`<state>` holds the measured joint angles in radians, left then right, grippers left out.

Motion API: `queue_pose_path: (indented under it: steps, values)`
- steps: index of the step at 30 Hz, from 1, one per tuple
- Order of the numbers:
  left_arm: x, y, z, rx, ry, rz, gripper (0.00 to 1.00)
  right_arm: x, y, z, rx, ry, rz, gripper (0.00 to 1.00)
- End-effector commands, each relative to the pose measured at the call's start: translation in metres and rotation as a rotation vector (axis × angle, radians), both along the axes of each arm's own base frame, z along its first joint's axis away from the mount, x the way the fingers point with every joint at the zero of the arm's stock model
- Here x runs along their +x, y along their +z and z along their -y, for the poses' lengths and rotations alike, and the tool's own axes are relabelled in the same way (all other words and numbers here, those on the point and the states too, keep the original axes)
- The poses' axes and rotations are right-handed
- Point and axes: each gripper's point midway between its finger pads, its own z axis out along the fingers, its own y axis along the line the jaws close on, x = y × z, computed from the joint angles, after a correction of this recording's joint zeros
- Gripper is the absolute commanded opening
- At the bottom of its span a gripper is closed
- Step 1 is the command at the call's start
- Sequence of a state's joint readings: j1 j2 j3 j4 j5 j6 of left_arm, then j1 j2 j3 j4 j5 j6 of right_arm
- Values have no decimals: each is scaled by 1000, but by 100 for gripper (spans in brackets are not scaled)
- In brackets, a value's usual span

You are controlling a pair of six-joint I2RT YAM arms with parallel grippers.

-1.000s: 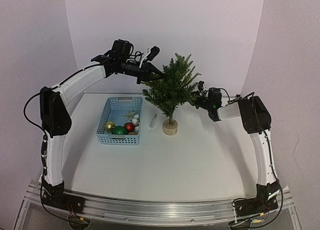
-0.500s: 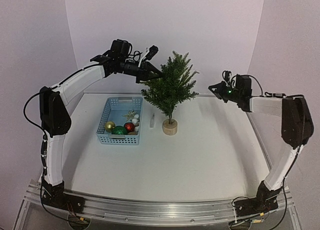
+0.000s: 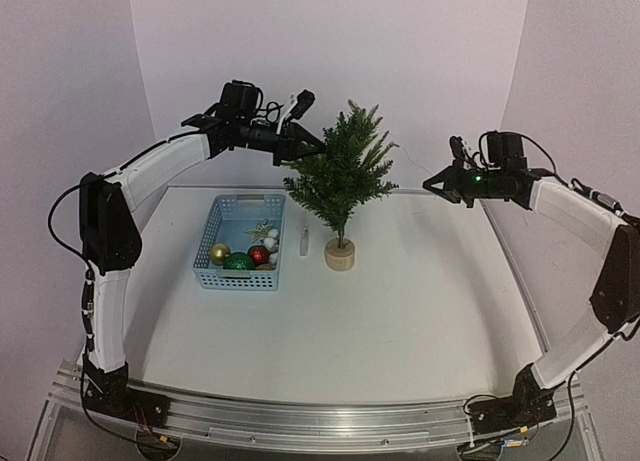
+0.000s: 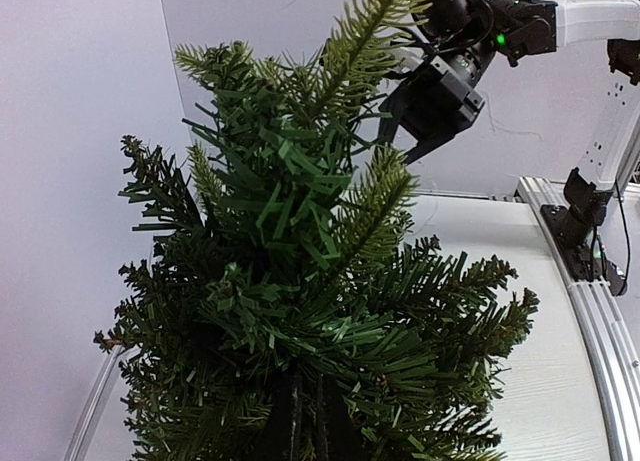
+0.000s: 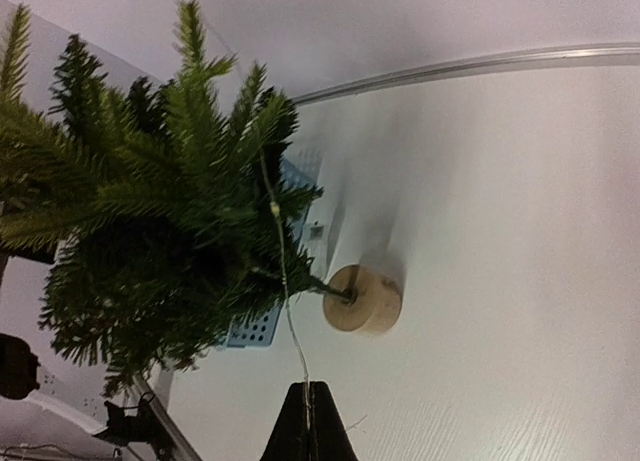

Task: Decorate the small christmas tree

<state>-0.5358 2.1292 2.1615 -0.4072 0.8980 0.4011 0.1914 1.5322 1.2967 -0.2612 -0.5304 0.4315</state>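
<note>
The small christmas tree (image 3: 341, 176) stands upright on its round wooden base (image 3: 340, 256) mid-table. In the right wrist view the tree (image 5: 160, 201) and its base (image 5: 362, 299) show too. My left gripper (image 3: 308, 149) is shut among the tree's upper left branches. Its black fingers (image 4: 300, 421) sit deep in the needles, which hide whatever lies between them. My right gripper (image 3: 432, 184) hangs in the air to the right of the tree. It is shut (image 5: 308, 389) on a thin light wire (image 5: 285, 281) that runs in a loose curve back to the branches.
A blue basket (image 3: 212, 231) left of the tree holds gold (image 3: 219, 252), green (image 3: 238, 262) and red (image 3: 259, 254) balls and white ornaments (image 3: 270, 239). A small white piece (image 3: 304, 244) lies between basket and tree. Walls close in behind and on both sides.
My right arm has swung up and out to the right, away from the tree, drawing the wire out with it. The left arm and the tree have hardly moved.
</note>
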Motion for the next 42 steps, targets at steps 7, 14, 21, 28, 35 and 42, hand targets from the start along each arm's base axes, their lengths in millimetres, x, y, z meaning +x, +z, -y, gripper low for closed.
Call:
queue_pose_path:
  steps: [7,14,21,28,35,42]
  values:
    - [-4,21,-4,-40,12,15,0,-85,56,-79,137,342,-75,0]
    - [-14,14,-4,-31,-13,-15,0,-97,68,-135,162,458,-64,0]
    - [-24,16,6,-40,-52,-17,0,-92,75,-164,272,416,-49,0]
    - [-30,26,4,-53,-66,-32,0,-74,89,-172,388,285,-15,0]
    - [-36,35,-3,-50,-73,-46,26,-68,89,-184,420,253,-10,0]
    - [-37,56,-10,-65,-64,-14,53,-62,79,-174,403,168,-5,0]
